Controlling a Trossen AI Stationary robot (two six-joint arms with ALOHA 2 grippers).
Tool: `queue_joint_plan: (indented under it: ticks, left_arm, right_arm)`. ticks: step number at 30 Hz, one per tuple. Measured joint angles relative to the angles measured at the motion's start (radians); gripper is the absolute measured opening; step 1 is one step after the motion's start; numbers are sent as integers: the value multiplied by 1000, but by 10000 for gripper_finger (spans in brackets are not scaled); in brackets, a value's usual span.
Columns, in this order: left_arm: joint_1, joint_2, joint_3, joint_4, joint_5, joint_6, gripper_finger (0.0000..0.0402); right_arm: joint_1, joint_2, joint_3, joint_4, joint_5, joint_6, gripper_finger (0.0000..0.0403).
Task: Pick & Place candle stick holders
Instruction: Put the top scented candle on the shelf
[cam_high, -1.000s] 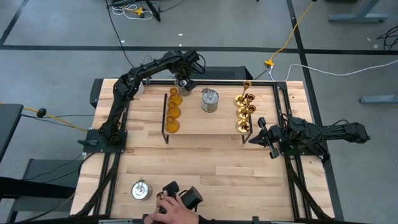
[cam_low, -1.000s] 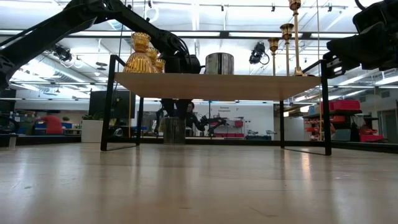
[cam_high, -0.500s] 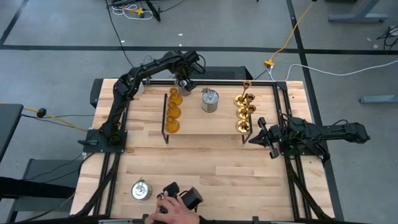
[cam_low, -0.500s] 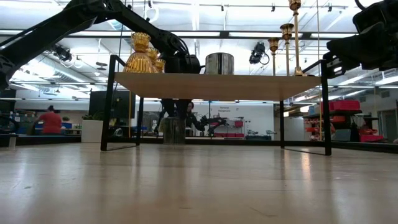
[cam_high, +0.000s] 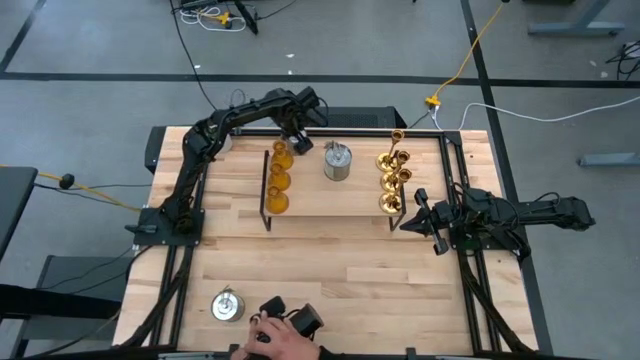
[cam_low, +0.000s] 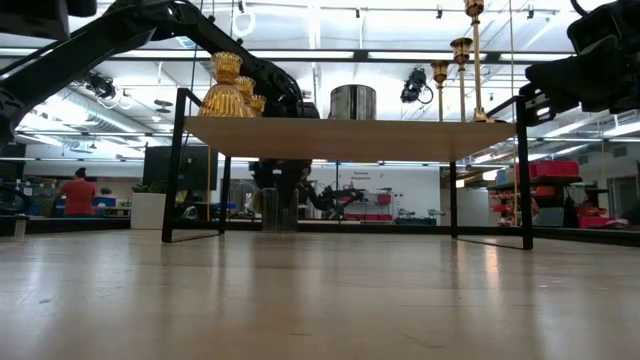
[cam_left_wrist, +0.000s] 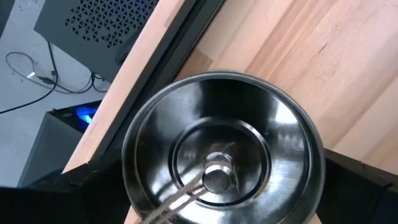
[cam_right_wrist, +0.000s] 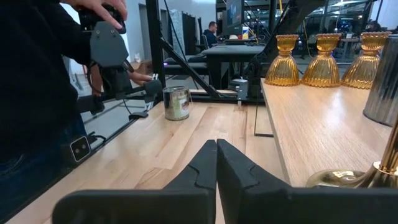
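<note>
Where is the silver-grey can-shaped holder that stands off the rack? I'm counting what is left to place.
In the high view, the silver-grey can-shaped holder stands on the table's near-left part, beside a person's hand holding a dark device, far from the wooden rack.

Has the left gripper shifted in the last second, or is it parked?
Yes. In the high view the left gripper has come down a little by the rack's far edge; its open fingers flank a silver holder.
</note>
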Motion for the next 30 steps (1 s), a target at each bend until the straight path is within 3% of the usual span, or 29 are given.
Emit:
queue_joint_plan:
  ticks: [30]
  left_arm:
    - [0, -7, 0, 7, -8, 0, 375]
  right_arm:
    - [0, 0, 0, 0, 0, 0, 13]
